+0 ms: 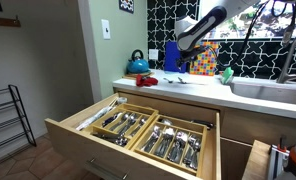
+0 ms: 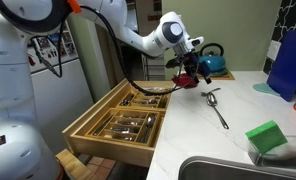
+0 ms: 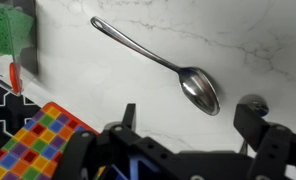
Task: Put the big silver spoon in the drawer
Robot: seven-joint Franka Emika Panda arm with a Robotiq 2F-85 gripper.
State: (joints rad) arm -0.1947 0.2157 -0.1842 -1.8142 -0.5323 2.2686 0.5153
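Pale-wood drawer (image 2: 116, 118) stands pulled out at the left, below the counter (image 2: 188, 130), its compartments full of cutlery. Right of it, above the white marble, the gripper (image 2: 193, 72) hangs with nothing in it. Just beside it, the spoon (image 2: 216, 106) lies flat on the counter, outside the drawer. In the wrist view the fingers (image 3: 128, 115) are spread wide, and the spoon's bowl lies just ahead of them, not touching. Further right, a green sponge (image 2: 266, 136) sits by the sink (image 2: 238, 170).
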